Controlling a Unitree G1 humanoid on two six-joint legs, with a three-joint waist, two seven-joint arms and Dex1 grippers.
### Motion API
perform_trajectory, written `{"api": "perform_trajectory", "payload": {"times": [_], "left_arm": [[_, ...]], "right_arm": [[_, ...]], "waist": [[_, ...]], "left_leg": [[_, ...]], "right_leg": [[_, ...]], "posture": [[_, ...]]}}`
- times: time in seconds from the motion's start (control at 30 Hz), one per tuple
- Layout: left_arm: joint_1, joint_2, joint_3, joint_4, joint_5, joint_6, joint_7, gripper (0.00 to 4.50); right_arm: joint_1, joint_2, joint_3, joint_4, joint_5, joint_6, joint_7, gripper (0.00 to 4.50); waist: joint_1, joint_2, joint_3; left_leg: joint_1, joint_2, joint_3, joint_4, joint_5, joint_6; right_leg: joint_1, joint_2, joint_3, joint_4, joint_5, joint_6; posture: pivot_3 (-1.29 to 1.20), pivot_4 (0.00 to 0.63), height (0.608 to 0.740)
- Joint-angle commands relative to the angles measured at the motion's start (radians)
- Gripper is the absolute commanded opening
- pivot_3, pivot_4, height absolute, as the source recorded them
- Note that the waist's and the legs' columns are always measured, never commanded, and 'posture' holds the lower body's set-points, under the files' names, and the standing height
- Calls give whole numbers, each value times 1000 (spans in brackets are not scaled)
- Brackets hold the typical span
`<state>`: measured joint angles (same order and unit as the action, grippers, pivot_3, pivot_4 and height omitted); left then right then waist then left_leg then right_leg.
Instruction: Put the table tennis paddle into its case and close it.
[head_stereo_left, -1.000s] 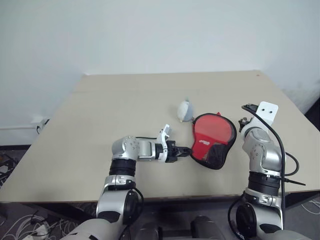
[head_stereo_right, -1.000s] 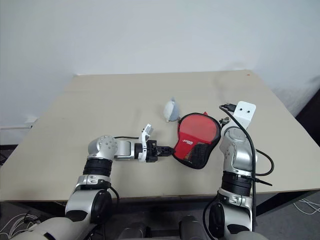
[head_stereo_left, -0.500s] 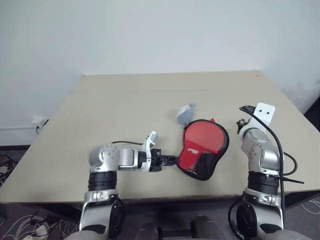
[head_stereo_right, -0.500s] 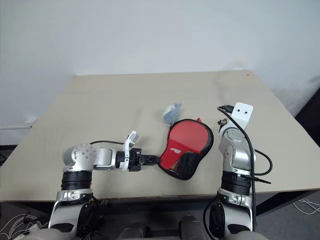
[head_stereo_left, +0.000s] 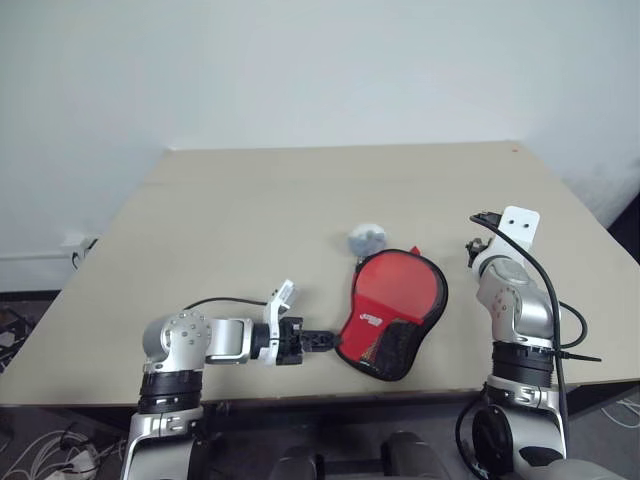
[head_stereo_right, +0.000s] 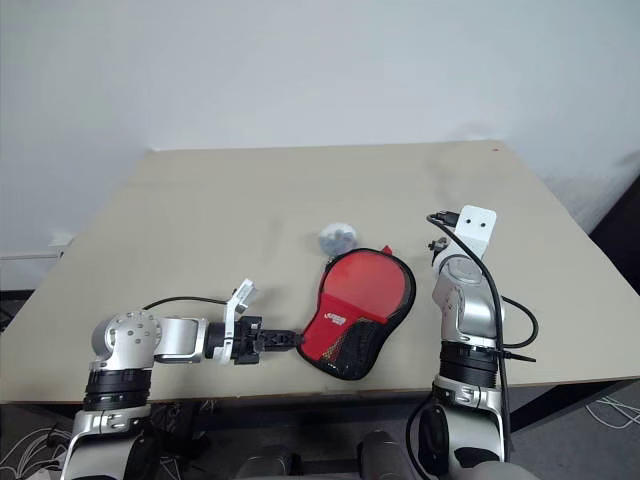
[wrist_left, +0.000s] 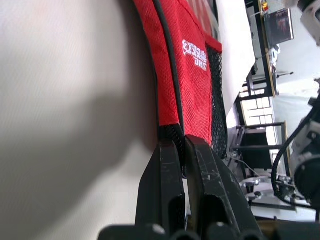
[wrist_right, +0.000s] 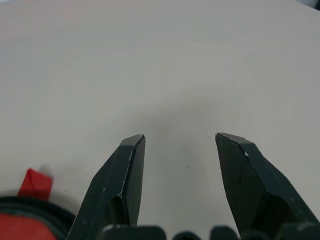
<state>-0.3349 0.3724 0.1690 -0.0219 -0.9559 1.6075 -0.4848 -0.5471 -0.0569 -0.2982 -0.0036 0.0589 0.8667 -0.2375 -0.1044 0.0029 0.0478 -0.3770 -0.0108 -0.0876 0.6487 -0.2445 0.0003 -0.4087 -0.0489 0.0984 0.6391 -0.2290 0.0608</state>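
Left gripper (head_stereo_left: 322, 340) pinching the narrow end of the red case (head_stereo_left: 390, 310), which lies flat near the front edge of the table (head_stereo_left: 250, 220).

The case is the landmark: its black mesh patch (white logo beside it) faces up, and the left fingers (wrist_left: 170, 190) are pressed together on its black edging. A small grey-white ball (head_stereo_left: 365, 238) sits just beyond its far rim, attached to it. To the case's right, the right gripper (wrist_right: 180, 150) hovers over bare tabletop, jaws spread and holding nothing. Whether the paddle is inside the case cannot be told.
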Motion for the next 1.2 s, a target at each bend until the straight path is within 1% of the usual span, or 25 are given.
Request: {"api": "perform_trajectory", "payload": {"times": [0.03,0.33,0.43,0.53,0.8,0.97,1.1,1.2], "left_arm": [[25,41,-1,-64,-109,7,29,31],[115,140,-1,-127,-314,7,130,31],[134,150,-1,-130,-349,7,165,31],[122,134,11,-118,-359,7,206,31],[91,110,24,-89,-316,1,243,31],[64,110,17,-44,-239,-43,237,31],[50,105,18,-34,-211,-39,215,31],[52,108,11,-49,-201,-28,190,550]], "right_arm": [[-27,3,10,-20,10,-22,5,2419],[-11,15,17,-28,11,-14,8,2419],[-12,17,20,-25,10,-13,8,2419],[-15,17,22,-21,10,-12,10,2419],[-23,8,21,-10,9,-18,14,2419],[-28,1,18,-7,8,-21,16,2419],[-30,-1,17,-4,8,-23,16,2419],[-32,-2,17,-1,8,-25,15,2419]], "waist": [[0,0,0],[0,0,0],[1,0,0],[1,0,0],[2,0,0],[2,0,0],[2,0,0],[2,0,0]], "left_leg": [[0,0,0,0,0,0],[0,1,0,-1,0,0],[0,1,0,-1,0,0],[0,1,0,-1,0,0],[0,0,0,0,1,-1],[0,0,0,0,1,-1],[0,0,0,0,2,-1],[0,0,0,0,2,-1]], "right_leg": [[0,0,0,0,0,0],[-1,0,0,0,0,0],[-1,0,0,0,0,0],[0,0,0,0,0,0],[0,0,-1,0,0,-1],[0,0,-1,0,0,-1],[0,0,-1,0,0,-2],[0,0,-1,0,1,-2]], "posture": [[0,0,740],[0,0,740],[0,0,740],[0,0,740],[0,0,740],[0,0,740],[0,0,740],[0,0,740]]}}
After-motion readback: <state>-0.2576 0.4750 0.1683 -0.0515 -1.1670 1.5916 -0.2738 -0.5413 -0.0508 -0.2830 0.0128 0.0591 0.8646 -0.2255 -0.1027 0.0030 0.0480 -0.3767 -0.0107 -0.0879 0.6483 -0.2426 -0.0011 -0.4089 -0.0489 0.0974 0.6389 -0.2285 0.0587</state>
